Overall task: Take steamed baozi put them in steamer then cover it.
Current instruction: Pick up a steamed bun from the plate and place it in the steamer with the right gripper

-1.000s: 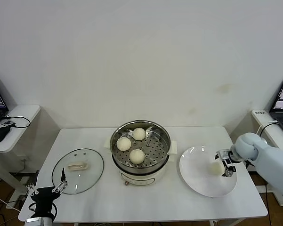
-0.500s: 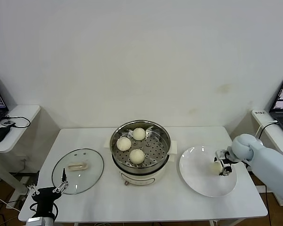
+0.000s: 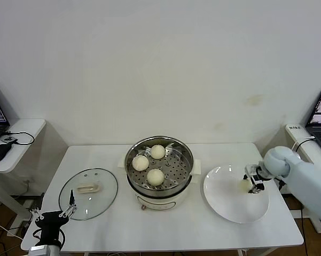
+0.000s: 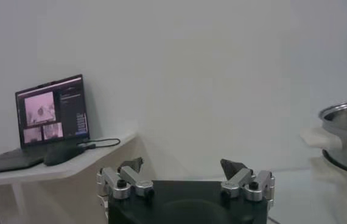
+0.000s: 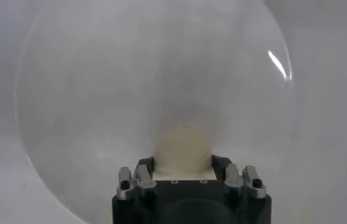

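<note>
- White worktop (image 3: 181, 229) against a plain pale wall carries everything, with the steamer (image 3: 159, 166) at its middle on a white cooker base (image 3: 161, 201).
- Three steamed baozi lie on the perforated floor inside: one toward the back (image 3: 157, 151), one on the robot's left side (image 3: 140, 162), one at the front (image 3: 155, 176), each apart from the others.
- A fourth steamed baozi (image 5: 183, 150) sits over the flat white plate (image 3: 224, 205) on the steamer's right; whether it touches the plate cannot be told.
- The right gripper (image 3: 249, 185) is over the plate's far right part, its jaws closed on that fourth bun from both sides.
- The cover (image 3: 88, 193) lies flat on the worktop to the steamer's left, handle (image 3: 87, 188) up, well apart from the steamer.
- The left gripper (image 4: 185, 173) is parked high over the worktop's front left corner, near the cover's rim, its jaws spread with nothing between them.
- A side shelf (image 3: 16, 144) on the left holds a laptop (image 4: 50, 117) and a mouse (image 4: 64, 153).
</note>
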Controlling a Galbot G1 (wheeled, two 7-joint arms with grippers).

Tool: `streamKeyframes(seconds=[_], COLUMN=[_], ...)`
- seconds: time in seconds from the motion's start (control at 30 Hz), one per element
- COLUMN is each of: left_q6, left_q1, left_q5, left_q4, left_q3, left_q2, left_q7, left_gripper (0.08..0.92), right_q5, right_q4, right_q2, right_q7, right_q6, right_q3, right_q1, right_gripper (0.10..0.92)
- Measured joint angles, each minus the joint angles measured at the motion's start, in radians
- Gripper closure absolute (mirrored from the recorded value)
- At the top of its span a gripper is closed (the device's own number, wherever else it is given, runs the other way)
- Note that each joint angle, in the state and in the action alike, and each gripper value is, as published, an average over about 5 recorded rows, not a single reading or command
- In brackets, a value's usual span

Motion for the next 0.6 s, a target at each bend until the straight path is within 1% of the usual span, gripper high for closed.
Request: streamKeyframes(seconds=[0.17,0.3,0.6], left_q6=[0.005,0.007,0.010], left_q1=[-0.005,-0.012,-0.025], left_q5=[-0.001,-0.002,-0.003], left_q4=[0.001,0.002,-0.006], left_q3=[0.003,0.010,0.027], left_q2=[-0.002,-0.003,-0.008], left_q7=[-0.001,-0.001,-0.001], left_gripper=[0.177,0.177,0.177], right_q5=[0.075,0.164,0.422], right_q4=[0.052,0.102,0.193], right_q2=[-0.018,-0.013,0.078], right_q7=[-0.008,-0.005,0.048], right_q6=[-0.030,-0.064,-0.185], right_q3=[-0.083,-0.179,-0.401], right_q1=[0.131,0.275,0.589], right_gripper=[0.423,0.420,0.406])
